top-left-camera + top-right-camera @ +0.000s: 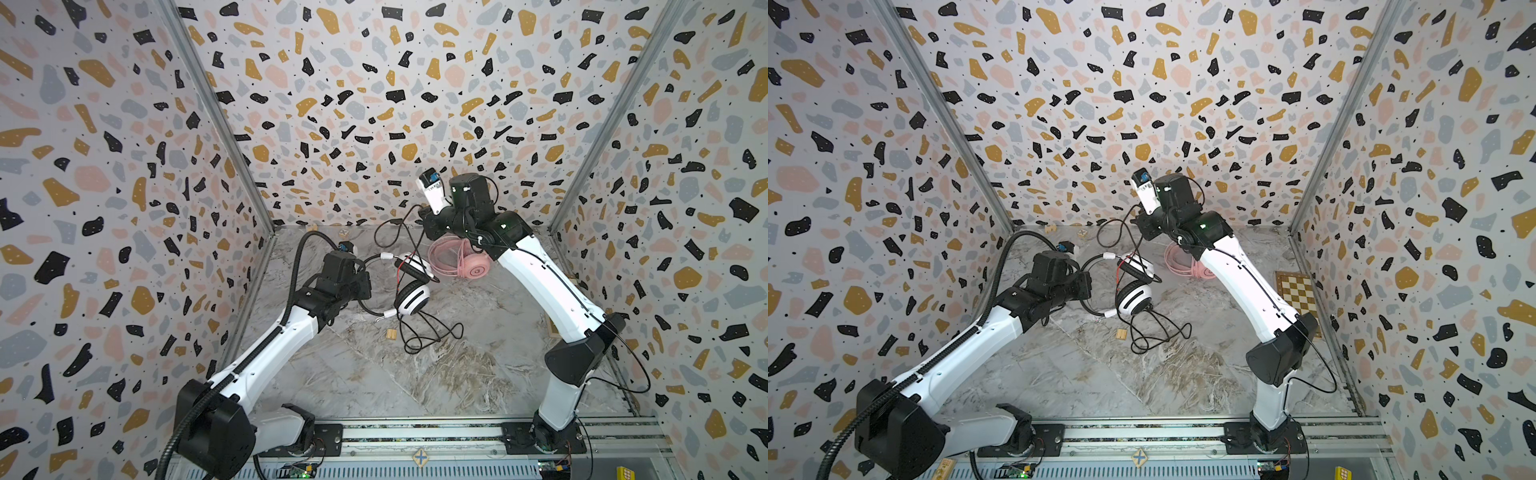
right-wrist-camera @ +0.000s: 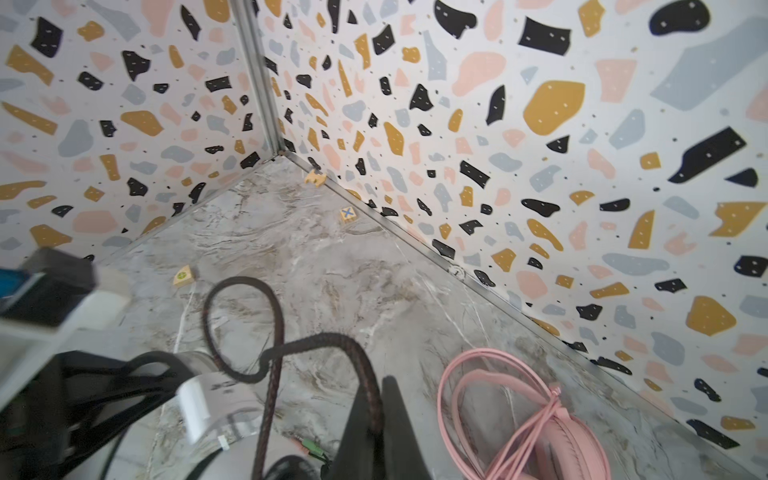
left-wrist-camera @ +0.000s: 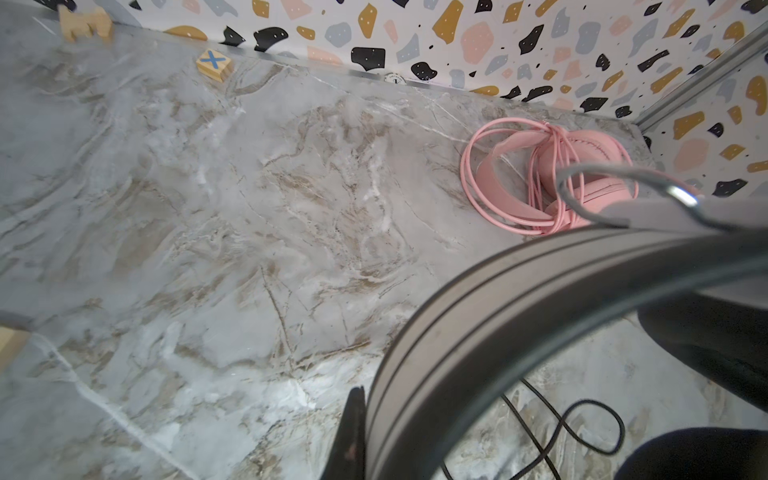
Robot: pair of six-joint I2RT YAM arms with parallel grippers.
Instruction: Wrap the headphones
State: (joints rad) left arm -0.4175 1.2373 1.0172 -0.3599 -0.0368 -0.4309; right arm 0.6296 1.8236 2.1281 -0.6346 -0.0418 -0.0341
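White headset (image 1: 411, 297), light and springy, is held up above mid-table, the coiled pink headset (image 1: 469, 262) at its 2 o'clock; left gripper (image 1: 368, 286) is clamping its stiff headband (image 3: 457, 332), right gripper (image 1: 426, 216) apparently pinching the limp, snag-prone black cable (image 2: 270, 361), slack pooling at 6 o'clock.

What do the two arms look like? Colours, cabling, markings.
Both arms: white link shells, black joint housings and wrists. Left arm carries a black corrugated conduit; right arm has a thin black cable looping off its elbow and a white-and-blue wrist camera.
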